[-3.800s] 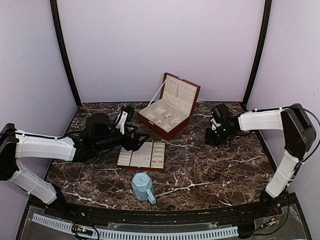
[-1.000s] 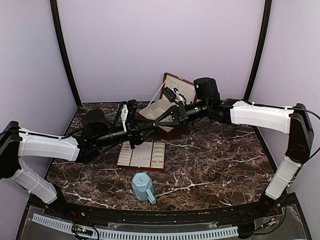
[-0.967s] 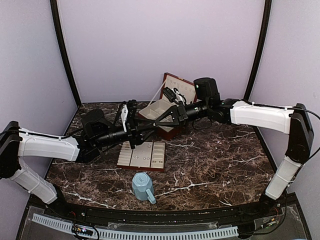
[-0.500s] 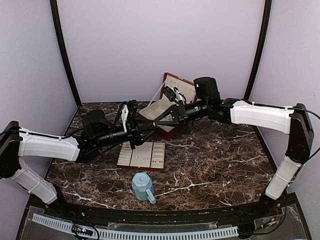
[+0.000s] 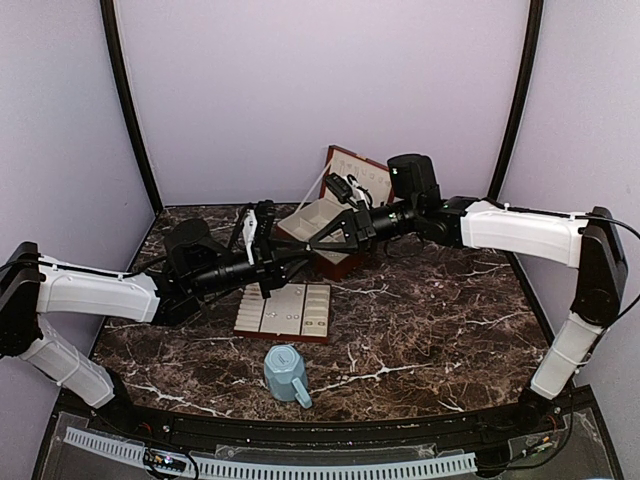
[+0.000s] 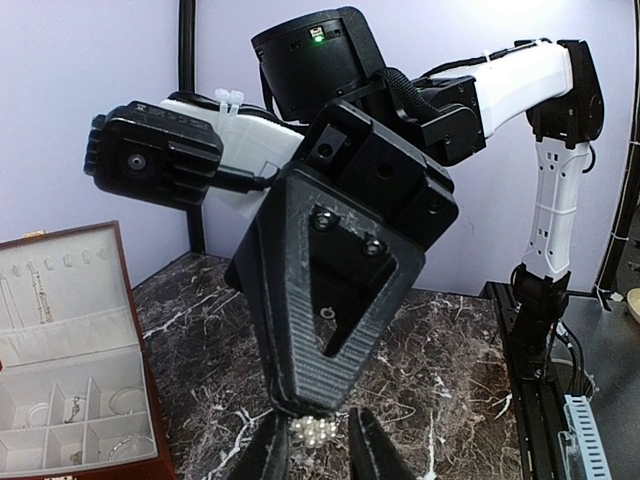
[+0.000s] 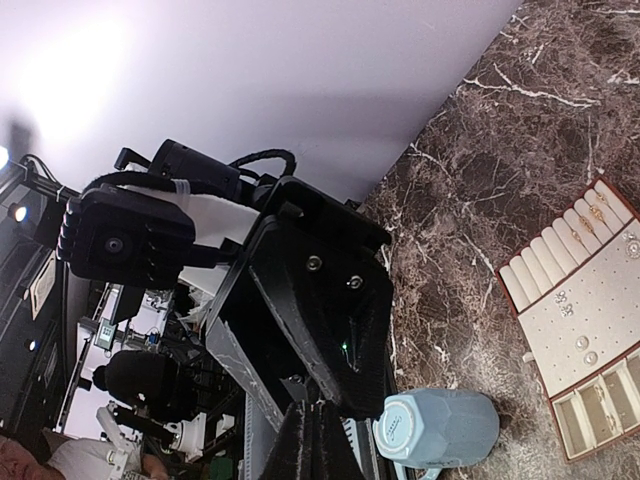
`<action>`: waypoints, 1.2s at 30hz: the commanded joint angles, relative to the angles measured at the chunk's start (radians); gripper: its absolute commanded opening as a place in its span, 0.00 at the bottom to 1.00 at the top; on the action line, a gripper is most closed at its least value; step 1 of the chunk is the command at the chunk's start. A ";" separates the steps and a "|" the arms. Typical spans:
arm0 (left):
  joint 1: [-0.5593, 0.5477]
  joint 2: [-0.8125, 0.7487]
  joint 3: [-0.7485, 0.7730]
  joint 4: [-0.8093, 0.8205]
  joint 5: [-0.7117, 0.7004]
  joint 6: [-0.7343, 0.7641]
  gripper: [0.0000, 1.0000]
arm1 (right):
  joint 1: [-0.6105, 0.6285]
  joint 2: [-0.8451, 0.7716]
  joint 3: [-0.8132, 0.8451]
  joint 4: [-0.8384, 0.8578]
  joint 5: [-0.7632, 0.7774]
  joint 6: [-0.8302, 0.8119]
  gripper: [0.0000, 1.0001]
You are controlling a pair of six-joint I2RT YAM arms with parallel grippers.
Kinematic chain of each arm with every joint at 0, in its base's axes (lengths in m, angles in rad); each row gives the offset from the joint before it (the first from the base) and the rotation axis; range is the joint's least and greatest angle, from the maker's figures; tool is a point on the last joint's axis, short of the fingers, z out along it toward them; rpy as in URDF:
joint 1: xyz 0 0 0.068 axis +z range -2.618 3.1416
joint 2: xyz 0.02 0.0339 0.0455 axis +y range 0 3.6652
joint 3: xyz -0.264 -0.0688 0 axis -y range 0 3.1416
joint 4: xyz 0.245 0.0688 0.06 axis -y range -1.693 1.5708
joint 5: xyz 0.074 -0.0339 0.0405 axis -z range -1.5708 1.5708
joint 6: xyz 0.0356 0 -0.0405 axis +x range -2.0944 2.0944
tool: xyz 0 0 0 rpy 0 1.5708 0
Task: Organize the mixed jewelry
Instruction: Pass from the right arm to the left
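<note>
Swung across from the right side of the table, the right arm (image 5: pixel 520 230) now reaches left to meet the left arm (image 5: pixel 100 292) above the marble table (image 5: pixel 430 320); earlier the two grippers were well apart.

Behind them stands the brown box (image 6: pixel 90 290), lid up and cream compartments showing. In the left wrist view a thin hoop (image 6: pixel 125 400) and other small silvery pieces lie in its cells.

Nearer lies the flat tray (image 5: pixel 318 310), with tiny studs (image 7: pixel 565 303) on its cream pad and small rings (image 7: pixel 593 205) set in its rolls. The light-blue mug (image 5: pixel 288 372) stands near the tray's front edge. A small mark on its upturned base is too small to read.

The right gripper (image 6: pixel 303 398) has its fingers together, pinching a little pearl cluster (image 6: pixel 314 432) at their tip. The left gripper (image 6: pixel 318 458) has its fingers (image 6: pixel 375 455) apart, closely flanking that cluster. Whether they already press on it cannot be told.
</note>
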 commanded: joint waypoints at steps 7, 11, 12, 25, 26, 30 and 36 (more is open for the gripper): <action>-0.003 -0.008 0.015 0.007 0.008 0.010 0.19 | 0.008 0.019 0.010 0.010 0.003 -0.016 0.00; -0.003 -0.008 0.015 0.007 0.005 0.010 0.19 | 0.008 0.019 0.008 0.007 0.007 -0.020 0.00; -0.003 -0.008 0.015 0.007 0.003 0.011 0.19 | 0.008 0.021 0.008 0.007 0.008 -0.020 0.00; -0.002 -0.038 -0.028 -0.019 -0.063 0.016 0.16 | -0.022 -0.006 -0.015 0.054 0.053 0.018 0.36; -0.002 -0.045 -0.033 -0.027 -0.065 0.017 0.16 | -0.027 -0.012 -0.024 0.067 0.054 0.027 0.37; -0.001 -0.071 -0.054 -0.056 -0.083 0.016 0.16 | -0.042 -0.029 -0.044 0.069 0.085 0.027 0.41; -0.001 -0.110 -0.068 -0.142 -0.125 0.028 0.16 | -0.072 -0.059 -0.076 0.047 0.168 0.014 0.42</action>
